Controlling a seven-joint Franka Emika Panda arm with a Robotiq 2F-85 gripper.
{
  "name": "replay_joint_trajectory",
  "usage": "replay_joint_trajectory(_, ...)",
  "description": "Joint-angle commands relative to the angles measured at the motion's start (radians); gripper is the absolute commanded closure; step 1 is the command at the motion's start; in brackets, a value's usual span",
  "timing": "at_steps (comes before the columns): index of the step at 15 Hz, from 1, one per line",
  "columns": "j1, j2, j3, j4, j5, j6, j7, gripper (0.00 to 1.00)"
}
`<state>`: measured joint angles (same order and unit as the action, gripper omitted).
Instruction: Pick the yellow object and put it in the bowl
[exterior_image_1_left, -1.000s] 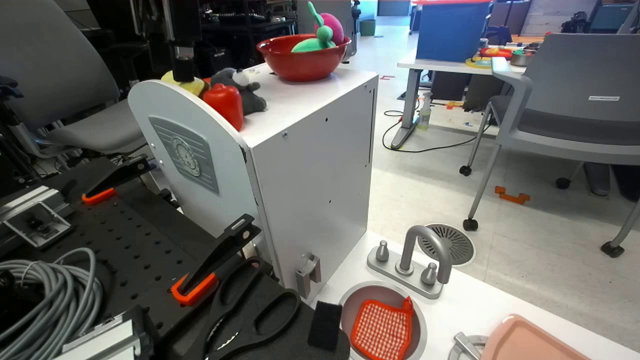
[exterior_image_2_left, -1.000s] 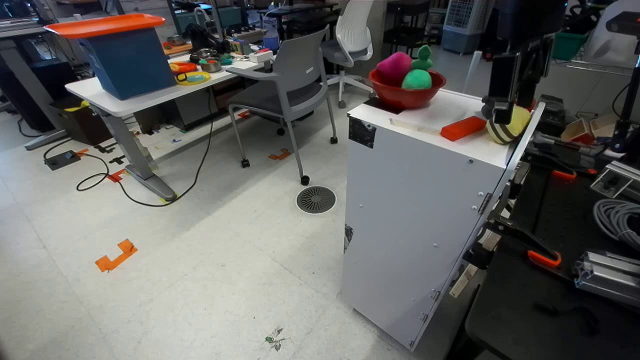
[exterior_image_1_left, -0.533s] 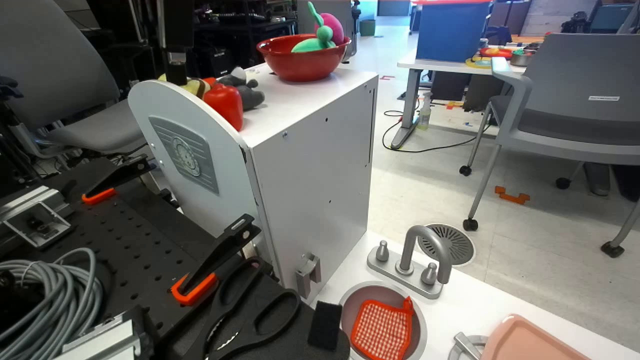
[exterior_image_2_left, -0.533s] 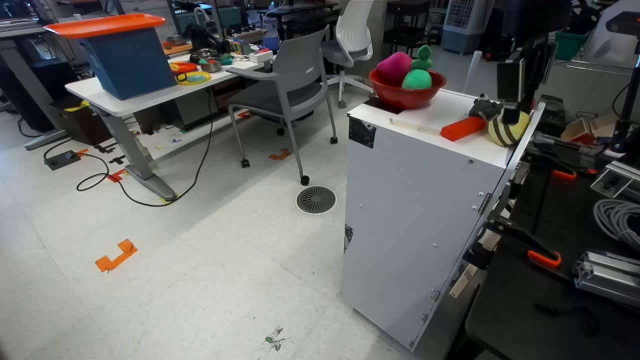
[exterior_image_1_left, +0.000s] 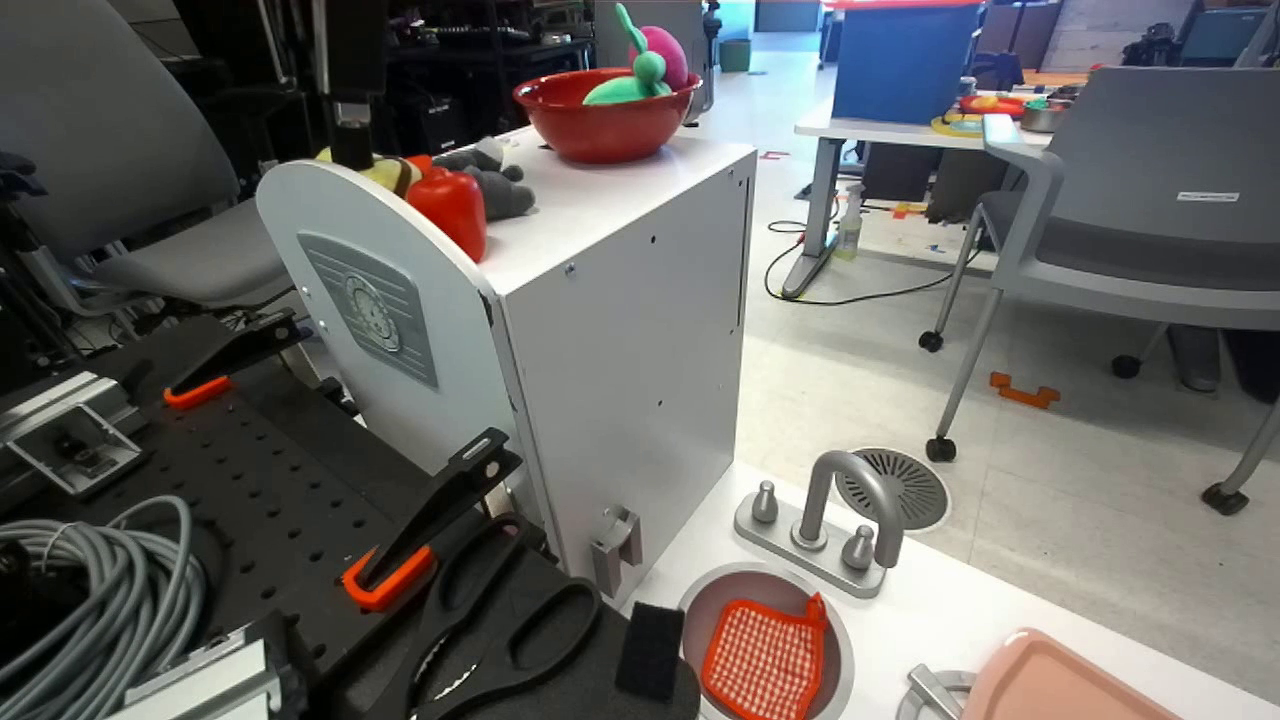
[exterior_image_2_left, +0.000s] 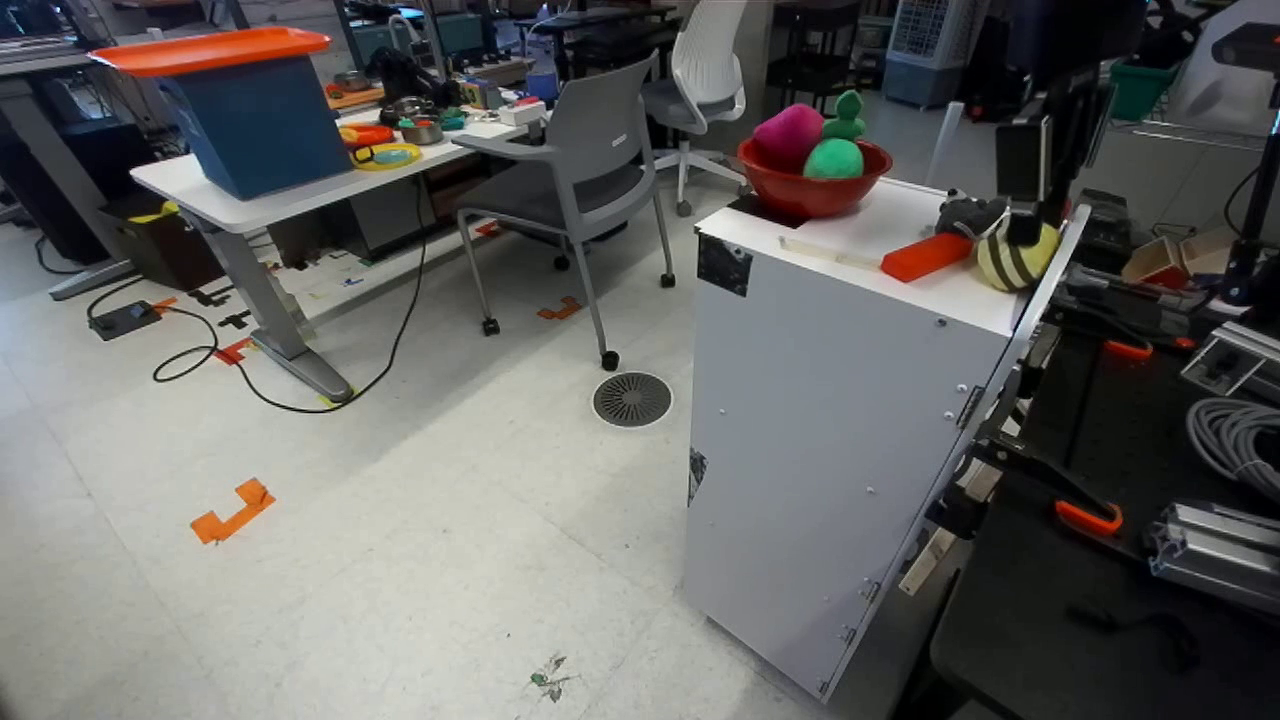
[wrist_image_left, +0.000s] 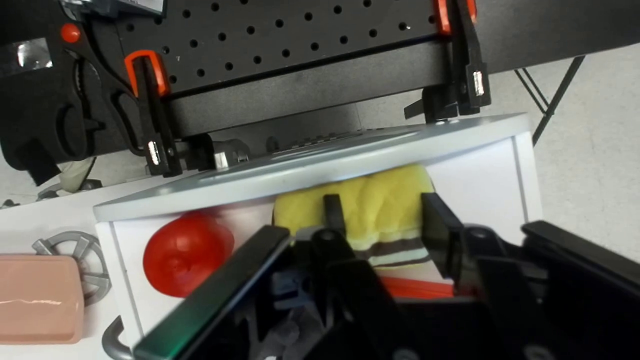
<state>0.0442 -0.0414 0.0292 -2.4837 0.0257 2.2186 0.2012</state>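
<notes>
A grey office chair (exterior_image_1_left: 90, 130) stands at far left in an exterior view, beyond a black perforated table (exterior_image_1_left: 285, 480) where a coil of grey cable (exterior_image_1_left: 165, 600) lies and orange-tipped black clamps (exterior_image_1_left: 435, 515) line the edge. Next to it, behind the arched grey-white end panel (exterior_image_1_left: 468, 368) of a white box-shaped cabinet (exterior_image_1_left: 620, 300), the black robotic claw (wrist_image_left: 384, 212) is clamped on a rounded yellow object (wrist_image_left: 362, 220) with dark brown and pale stripes; the wrist view shows soft material creased between the two fingers (wrist_image_left: 333, 212). The yellow object sits on the cabinet top, just beside the panel, in both exterior views. A long red block (exterior_image_2_left: 925, 257) lies next to it, followed by a glossy red bell pepper (exterior_image_1_left: 450, 205) and a grey-and-white plush animal (exterior_image_1_left: 505, 193). Farther right on the same top, well apart from the yellow object, stands a wide, glossy red round bowl (exterior_image_1_left: 605, 130) holding a knobbed green figure (exterior_image_1_left: 620, 92) and a rounded magenta piece (exterior_image_1_left: 672, 58). In the foreground, a round sink (exterior_image_1_left: 760, 583) contains a red-and-white checked cloth pad (exterior_image_1_left: 765, 655), with a curved grey faucet (exterior_image_1_left: 818, 505) standing just beside it. Behind, a blue bin (exterior_image_1_left: 905, 65) topped in orange-red rests on a white table (exterior_image_1_left: 860, 130); nearer the camera lies a smooth, peach-coloured tray (exterior_image_1_left: 1060, 690), and a grey armchair (exterior_image_1_left: 1165, 160) on casters stands at far right.
</notes>
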Motion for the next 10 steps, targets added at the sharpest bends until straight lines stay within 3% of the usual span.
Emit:
replay_joint_trajectory(1, -0.011, -0.041, -0.002, -0.028, 0.005, 0.01, 0.001, 0.85)
replay_joint_trajectory(3, -0.013, -0.056, -0.003, -0.035, 0.004, 0.013, 0.006, 0.99)
replay_joint_trajectory(10, -0.032, -0.123, -0.008, -0.068, 0.007, 0.018, 0.013, 0.99)
